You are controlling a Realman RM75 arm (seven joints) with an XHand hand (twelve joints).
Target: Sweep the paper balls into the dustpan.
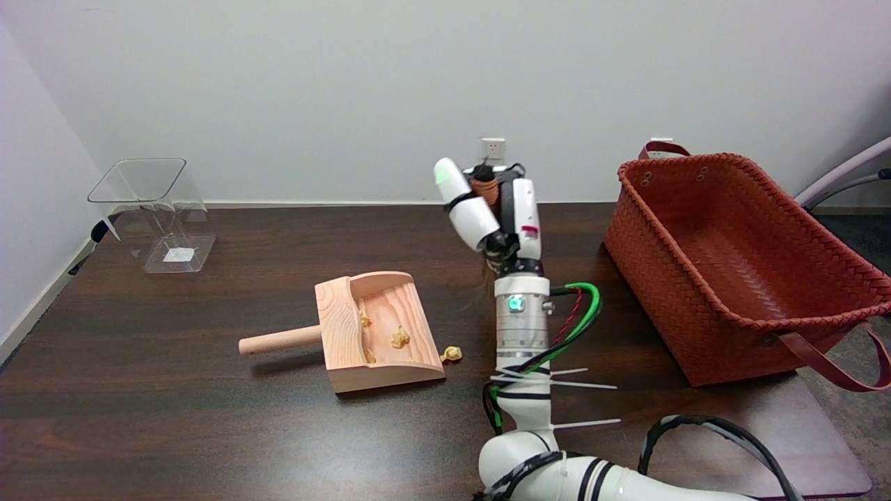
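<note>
A wooden dustpan (pixel 379 330) lies left of centre, its round handle (pixel 278 342) pointing left and its mouth facing right. Three small yellow paper balls lie inside it, one of them near the middle (pixel 399 337). Another paper ball (pixel 452 353) sits on the table just outside the mouth, by the near corner. My right hand (pixel 498 216) is raised to the right of the pan, well above the table. It grips a small brush whose brown wound handle (pixel 485 188) sticks up between the fingers. Dark bristles (pixel 479 293) hang faintly below the hand.
A large red-brown woven basket (pixel 731 257) with strap handles stands at the right. A clear plastic bin (pixel 156 209) sits at the back left corner. The right arm (pixel 518 334) with its cables rises from the lower edge. A chair frame (pixel 846 177) shows at the far right.
</note>
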